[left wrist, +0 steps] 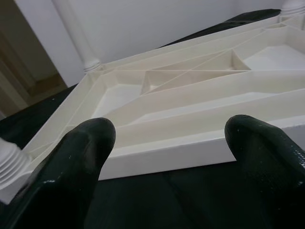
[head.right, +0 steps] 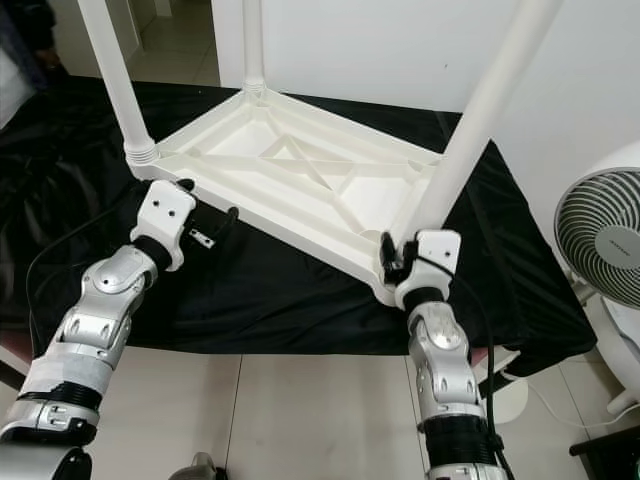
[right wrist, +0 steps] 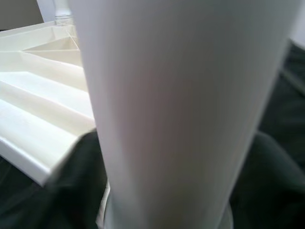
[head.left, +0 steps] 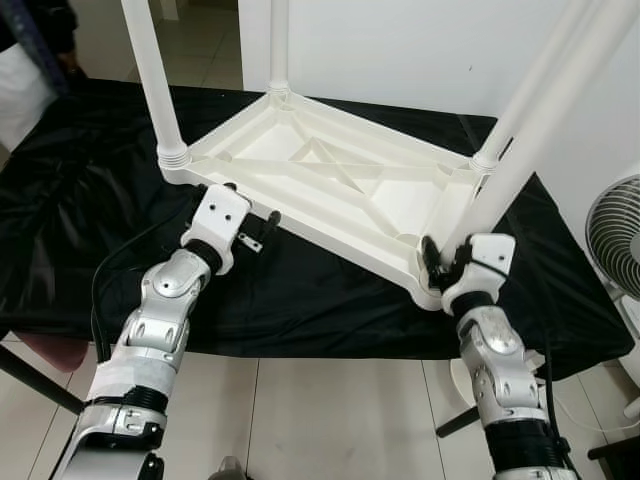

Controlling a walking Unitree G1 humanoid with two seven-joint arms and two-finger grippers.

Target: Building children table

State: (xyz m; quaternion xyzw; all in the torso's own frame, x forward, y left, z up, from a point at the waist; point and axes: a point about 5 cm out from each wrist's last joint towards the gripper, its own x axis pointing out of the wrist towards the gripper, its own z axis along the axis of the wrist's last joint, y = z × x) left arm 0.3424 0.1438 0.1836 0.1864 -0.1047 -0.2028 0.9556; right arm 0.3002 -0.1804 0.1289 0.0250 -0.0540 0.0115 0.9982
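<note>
I see a white plastic children's tabletop [head.left: 340, 190] lying upside down on a surface draped in black cloth [head.left: 90, 200], its ribbed underside facing up; three legs already stand in its corners: a far-left leg [head.left: 155, 85], a far-middle leg [head.left: 279, 45] and a far-right leg [head.left: 530, 85]; a fourth, the near-right leg [head.right: 478, 115], rises slanted from the near-right corner socket. My right tool [head.left: 440, 262] is clamped around the base of that near-right leg, one black finger [right wrist: 78, 181] on each side of the white tube, just above the socket. My left tool [head.left: 262, 230] sits at the near-left edge of the tabletop, its fingers [left wrist: 76, 162] spread apart and holding nothing, their tips just short of the white rim. A white fan [head.right: 600, 235] stands on the floor to the far right.
</note>
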